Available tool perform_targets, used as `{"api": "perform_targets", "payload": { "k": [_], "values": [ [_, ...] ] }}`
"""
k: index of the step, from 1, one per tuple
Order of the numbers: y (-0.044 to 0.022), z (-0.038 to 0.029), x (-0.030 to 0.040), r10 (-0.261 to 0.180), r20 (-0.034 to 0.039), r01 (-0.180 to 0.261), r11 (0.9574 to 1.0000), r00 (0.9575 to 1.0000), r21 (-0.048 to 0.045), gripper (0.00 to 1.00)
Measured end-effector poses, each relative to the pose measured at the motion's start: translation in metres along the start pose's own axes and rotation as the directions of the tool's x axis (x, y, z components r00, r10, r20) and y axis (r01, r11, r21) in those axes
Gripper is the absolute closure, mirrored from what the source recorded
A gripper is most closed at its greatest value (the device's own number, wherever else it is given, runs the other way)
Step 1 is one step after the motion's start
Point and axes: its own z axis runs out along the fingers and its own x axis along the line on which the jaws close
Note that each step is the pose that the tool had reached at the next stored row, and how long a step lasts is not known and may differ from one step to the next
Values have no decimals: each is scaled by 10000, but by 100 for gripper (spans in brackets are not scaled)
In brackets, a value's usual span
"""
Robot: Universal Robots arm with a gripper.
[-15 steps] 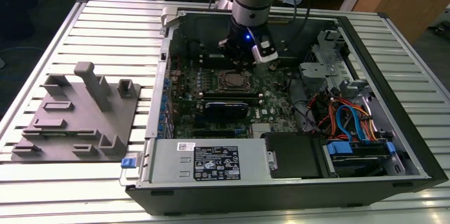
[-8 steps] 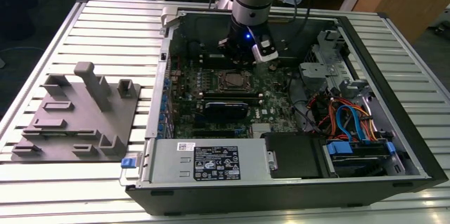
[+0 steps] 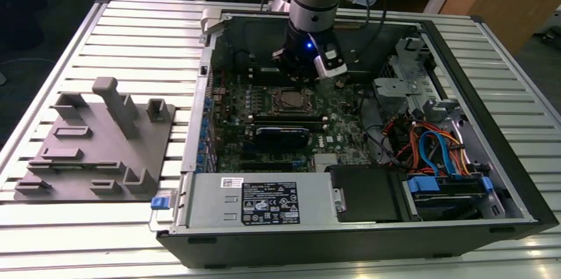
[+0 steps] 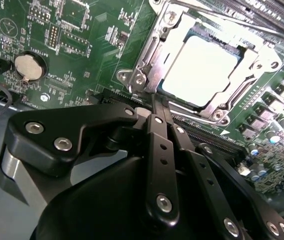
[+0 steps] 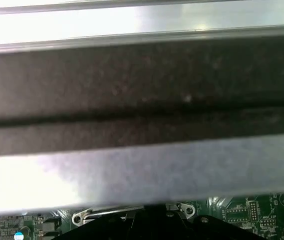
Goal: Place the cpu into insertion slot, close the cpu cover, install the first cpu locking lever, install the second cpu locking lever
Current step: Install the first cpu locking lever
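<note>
Sitting in insertion slot (image 4: 146, 60): cpu (image 4: 196, 70) | just beyond jaws' closed, empty tips

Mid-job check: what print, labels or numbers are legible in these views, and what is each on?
Nothing can be quoted as it reads.
Black-and-white label on the grey metal box: print too small to read.
Small white sticker on the same box: too small to read.
White markings on the green circuit board in the second wrist view: too blurred to read.
Silvery square cpu: top washed out by glare, no text visible.
</note>
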Motion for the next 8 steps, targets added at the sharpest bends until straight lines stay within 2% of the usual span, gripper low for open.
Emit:
{"api": "perform_targets", "payload": {
  "k": [3, 8],
  "values": [
    [-2, 14, 1, -1, 3, 1, 10000, 10000, 66, 90],
    [-3, 30, 0, -1, 7, 1, 10000, 10000, 87, 90]
  ]
}}
